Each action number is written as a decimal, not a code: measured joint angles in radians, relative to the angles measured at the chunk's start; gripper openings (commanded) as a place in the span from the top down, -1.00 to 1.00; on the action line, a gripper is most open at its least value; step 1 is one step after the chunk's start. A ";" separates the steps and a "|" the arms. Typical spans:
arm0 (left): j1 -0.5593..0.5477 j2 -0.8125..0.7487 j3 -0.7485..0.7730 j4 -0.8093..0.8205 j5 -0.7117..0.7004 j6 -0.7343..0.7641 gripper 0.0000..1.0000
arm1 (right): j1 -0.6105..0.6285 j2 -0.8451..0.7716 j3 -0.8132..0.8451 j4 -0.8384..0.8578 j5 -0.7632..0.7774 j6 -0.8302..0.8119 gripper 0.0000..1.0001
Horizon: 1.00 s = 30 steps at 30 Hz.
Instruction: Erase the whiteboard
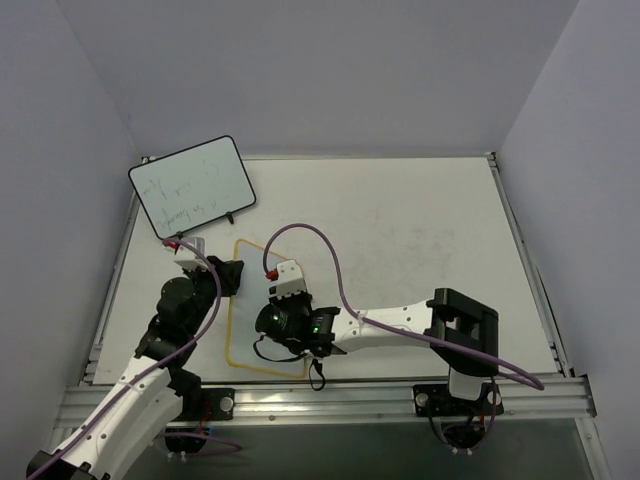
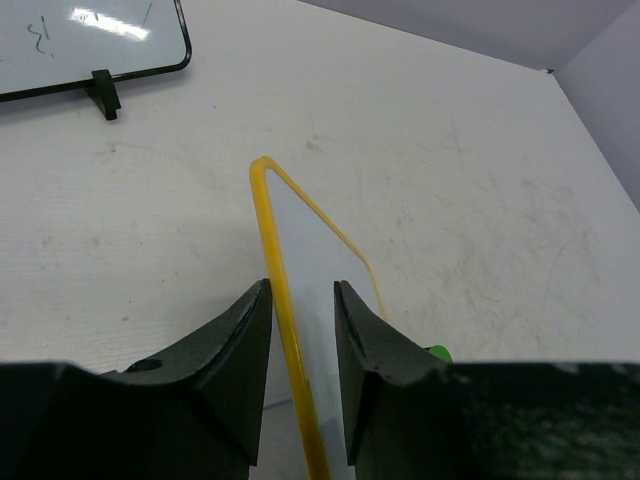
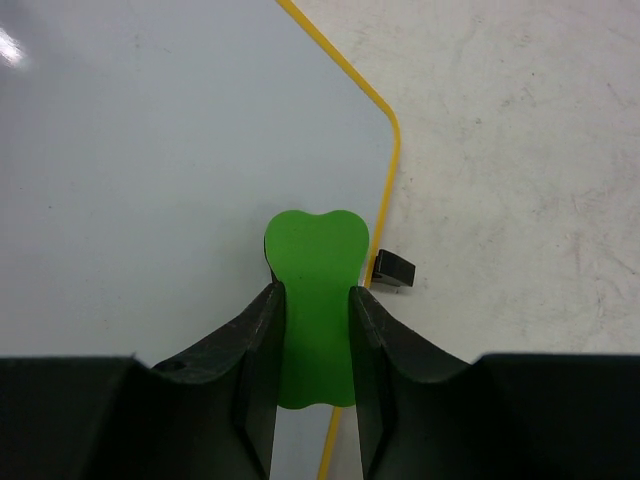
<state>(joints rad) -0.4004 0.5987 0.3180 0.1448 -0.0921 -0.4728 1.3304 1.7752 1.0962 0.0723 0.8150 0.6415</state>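
The whiteboard [image 1: 250, 300] with the yellow rim is tilted up off the table in front of both arms, and the part I see is wiped blank. My left gripper [image 1: 232, 277] is at its left edge. In the left wrist view [image 2: 302, 290] the jaws stand slightly apart on either side of the yellow rim [image 2: 268, 230], with gaps showing. My right gripper [image 3: 312, 292] is shut on a green eraser [image 3: 312, 255] and holds it against the board [image 3: 150, 150] near a rounded corner. One small black foot [image 3: 393, 268] shows beside the rim.
A black-rimmed whiteboard [image 1: 192, 185] with faint handwriting stands on its feet at the back left; it also shows in the left wrist view [image 2: 90, 40]. Walls close the table in on the left, back and right. A metal rail [image 1: 330, 400] runs along the near edge.
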 measured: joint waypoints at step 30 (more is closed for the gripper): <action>0.000 -0.041 0.037 -0.167 -0.177 -0.022 -0.18 | -0.076 -0.087 0.005 -0.008 -0.062 -0.022 1.00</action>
<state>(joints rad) -0.4004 0.5579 0.3550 -0.0227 -0.2691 -0.4946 1.2549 1.6882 1.1011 0.0639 0.7532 0.6197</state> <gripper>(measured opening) 0.587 0.256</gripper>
